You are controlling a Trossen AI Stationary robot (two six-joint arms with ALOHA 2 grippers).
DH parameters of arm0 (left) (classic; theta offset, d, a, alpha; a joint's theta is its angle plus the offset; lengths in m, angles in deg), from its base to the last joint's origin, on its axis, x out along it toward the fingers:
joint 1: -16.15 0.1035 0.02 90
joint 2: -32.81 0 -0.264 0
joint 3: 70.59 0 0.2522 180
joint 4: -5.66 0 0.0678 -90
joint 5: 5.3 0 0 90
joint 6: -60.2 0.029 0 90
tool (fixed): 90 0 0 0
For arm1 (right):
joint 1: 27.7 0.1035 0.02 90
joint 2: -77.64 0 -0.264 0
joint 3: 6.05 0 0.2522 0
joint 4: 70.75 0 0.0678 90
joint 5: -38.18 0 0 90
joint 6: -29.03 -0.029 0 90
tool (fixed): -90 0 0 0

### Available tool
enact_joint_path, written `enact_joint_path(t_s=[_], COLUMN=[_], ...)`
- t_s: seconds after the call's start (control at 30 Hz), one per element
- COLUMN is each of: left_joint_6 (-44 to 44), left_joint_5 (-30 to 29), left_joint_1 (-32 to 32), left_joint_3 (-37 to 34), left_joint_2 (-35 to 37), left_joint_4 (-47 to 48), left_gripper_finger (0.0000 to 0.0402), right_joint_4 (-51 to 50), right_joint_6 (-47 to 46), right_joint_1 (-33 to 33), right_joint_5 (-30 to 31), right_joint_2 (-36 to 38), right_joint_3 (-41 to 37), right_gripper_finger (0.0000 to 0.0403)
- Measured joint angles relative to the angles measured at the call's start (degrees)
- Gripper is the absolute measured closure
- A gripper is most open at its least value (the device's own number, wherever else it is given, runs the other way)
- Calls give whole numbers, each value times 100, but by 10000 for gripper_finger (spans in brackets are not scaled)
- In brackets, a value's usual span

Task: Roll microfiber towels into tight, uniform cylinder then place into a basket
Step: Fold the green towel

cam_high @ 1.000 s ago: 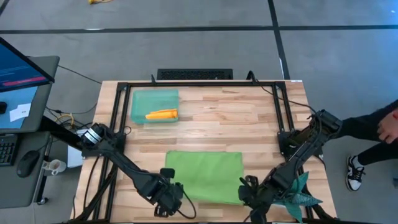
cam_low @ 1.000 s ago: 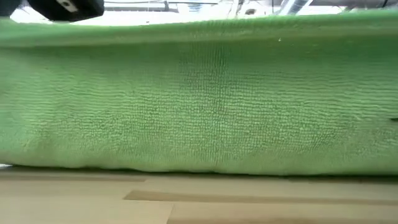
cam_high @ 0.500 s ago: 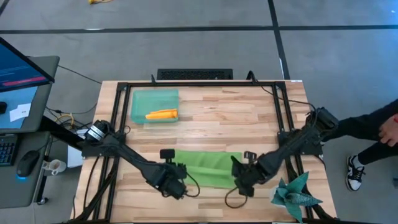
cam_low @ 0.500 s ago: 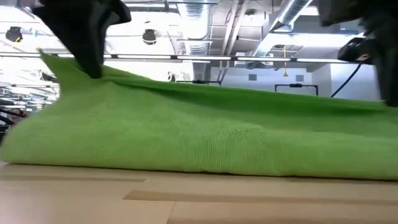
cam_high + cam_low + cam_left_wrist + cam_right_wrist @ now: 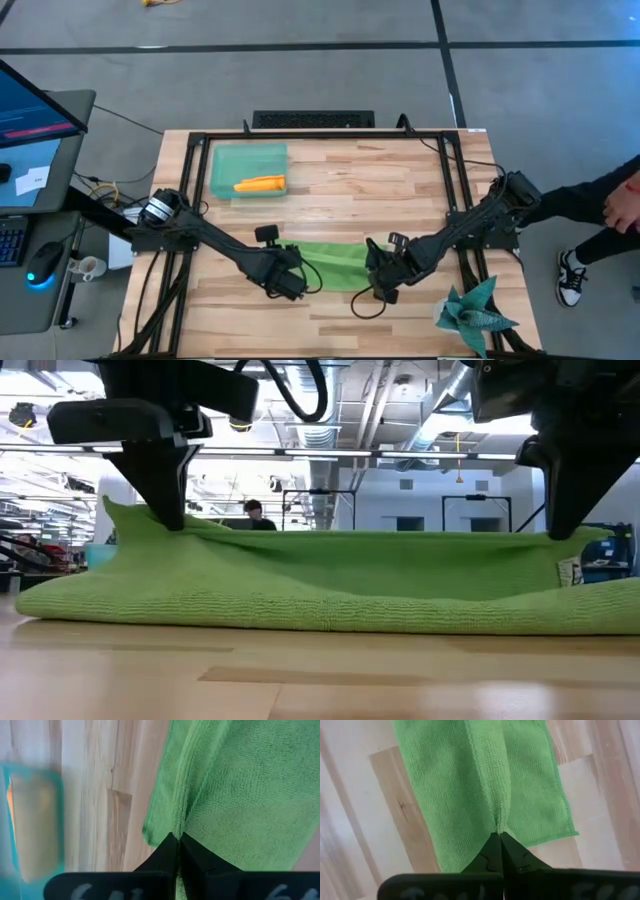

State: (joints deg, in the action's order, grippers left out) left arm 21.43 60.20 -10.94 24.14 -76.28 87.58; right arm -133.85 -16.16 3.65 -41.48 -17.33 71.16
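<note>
No readable text anywhere; pale marks on the left wrist housing (image 5: 100,892) are too blurred.

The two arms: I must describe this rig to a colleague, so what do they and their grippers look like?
Both are dark, slim, jointed arms with black cables looping beside them. The left gripper and right gripper are black; in the wrist views each ends in two matt wedge-shaped fingers above a black bar with pale markings.

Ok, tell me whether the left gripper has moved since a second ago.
Yes. In the high view the left gripper has carried the green towel's edge away from the table's front edge, toward the basket.
</note>
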Motion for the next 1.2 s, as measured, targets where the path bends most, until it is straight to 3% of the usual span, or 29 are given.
enact_joint_path(t_s=[0.27,0.63,0.83,1.2], left_joint_6=[11,64,55,261], left_joint_5=[-134,-138,-119,299], left_joint_1=[17,21,21,-6], left_joint_3=[0,0,0,0], left_joint_2=[0,0,0,0], left_joint_4=[-38,-161,-18,-657], left_gripper_finger=[388,280,255,254], right_joint_4=[5,2,-148,-179], right_joint_6=[-25,27,10,322], right_joint_1=[-81,-412,-699,-825], right_joint_5=[91,154,147,158], right_joint_2=[0,0,0,0], right_joint_3=[0,2,0,0], right_gripper_finger=[400,396,397,293])
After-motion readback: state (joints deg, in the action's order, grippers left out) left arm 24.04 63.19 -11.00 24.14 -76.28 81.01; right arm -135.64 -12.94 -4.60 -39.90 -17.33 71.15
